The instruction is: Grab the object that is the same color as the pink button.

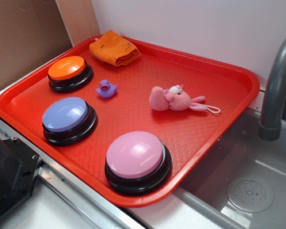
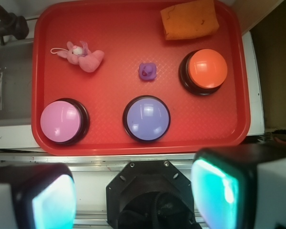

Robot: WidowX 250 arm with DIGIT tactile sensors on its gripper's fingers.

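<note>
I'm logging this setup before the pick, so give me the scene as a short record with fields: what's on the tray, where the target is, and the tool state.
surface: red tray beside a sink
buttons: orange, lavender-blue, pink button
target: pink bunny, lying on its side, toward the sink side of the tray
distractor: purple duck
other: orange cloth at a far corner
tool: open, off the tray, holding nothing
</note>
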